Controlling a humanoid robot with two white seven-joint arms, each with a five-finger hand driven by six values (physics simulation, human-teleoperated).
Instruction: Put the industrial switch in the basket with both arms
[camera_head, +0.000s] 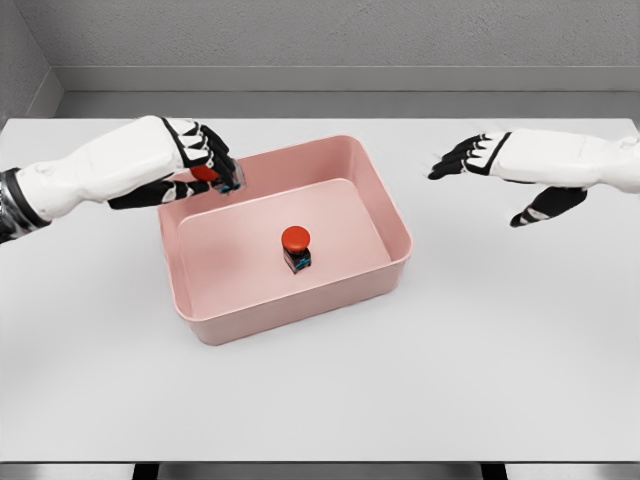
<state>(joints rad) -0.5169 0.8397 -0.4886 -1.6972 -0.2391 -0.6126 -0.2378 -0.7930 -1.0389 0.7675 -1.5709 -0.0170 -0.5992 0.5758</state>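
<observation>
**On the white table: pink basket, two switches, two robot hands**

On the table (320, 390), near the middle, stands a pink rectangular basket (300, 318), turned slightly so its long sides run from lower left to upper right.

Item 1: industrial switch (296, 248), with a red round cap on a dark body showing blue trim. It stands upright on the basket floor, close to the centre and clear of all four walls.

Item 2: second switch (207, 174), also red-capped, held over the basket's upper-left corner. Only the red top and a bit of blue-edged body show between the fingers.

Item 3: left robot hand (195, 165), white with black fingers, at the end of an arm reaching in from the left. Its fingers are curled around the second switch, above the basket rim.

Item 4: right robot hand (490, 165), off to the right of the basket and well apart from it, raised over the table. Its fingers are spread and relaxed, holding nothing.
</observation>
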